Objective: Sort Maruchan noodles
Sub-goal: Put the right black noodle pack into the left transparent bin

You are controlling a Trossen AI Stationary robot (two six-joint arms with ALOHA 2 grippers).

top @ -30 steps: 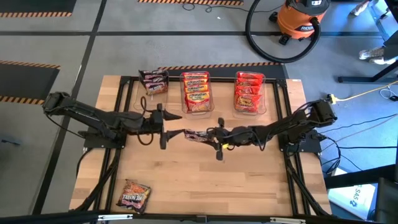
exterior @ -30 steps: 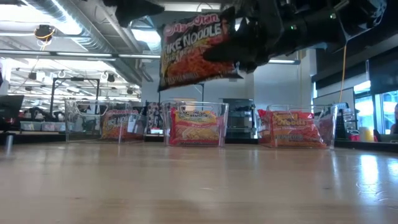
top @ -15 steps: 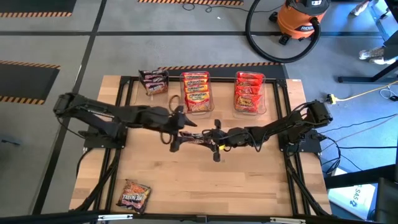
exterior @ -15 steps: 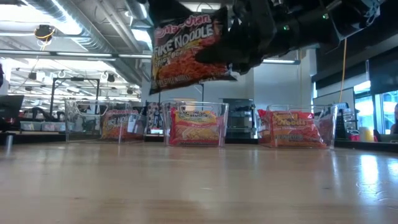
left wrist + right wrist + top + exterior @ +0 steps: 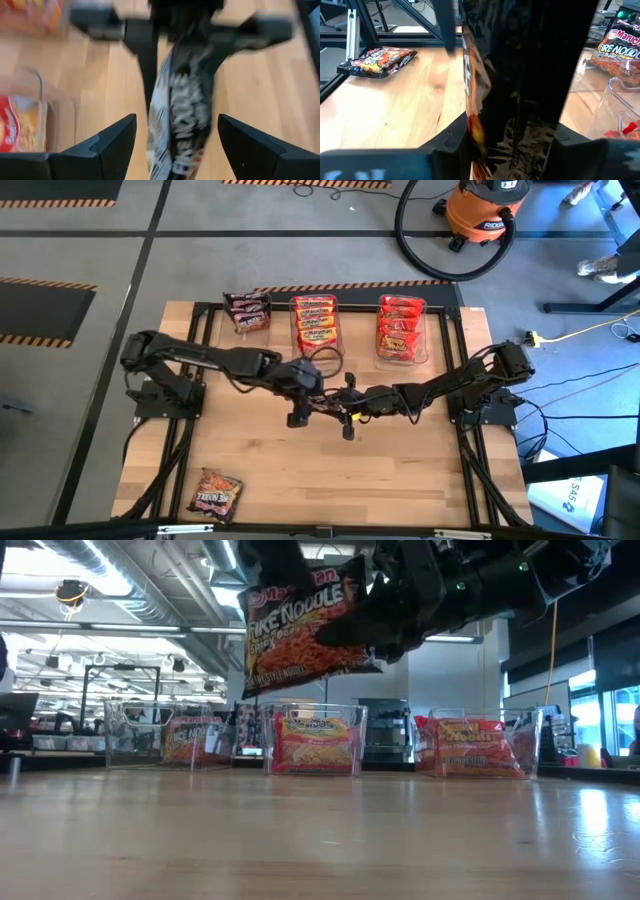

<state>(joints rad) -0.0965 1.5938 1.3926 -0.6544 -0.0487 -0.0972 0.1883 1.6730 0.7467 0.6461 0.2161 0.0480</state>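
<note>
Left gripper (image 5: 306, 402) now around right gripper's (image 5: 340, 406) dark packet (image 5: 305, 625)

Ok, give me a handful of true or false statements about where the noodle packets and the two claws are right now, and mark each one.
1. The right claw holds a dark packet in the air. True.
2. The left claw is shut on that packet. False: its fingers are open on either side of it.
3. A loose packet lies at the table's near left corner. True.
4. All three clear tubs are empty. False: the middle tub and the right tub hold packets.
</note>
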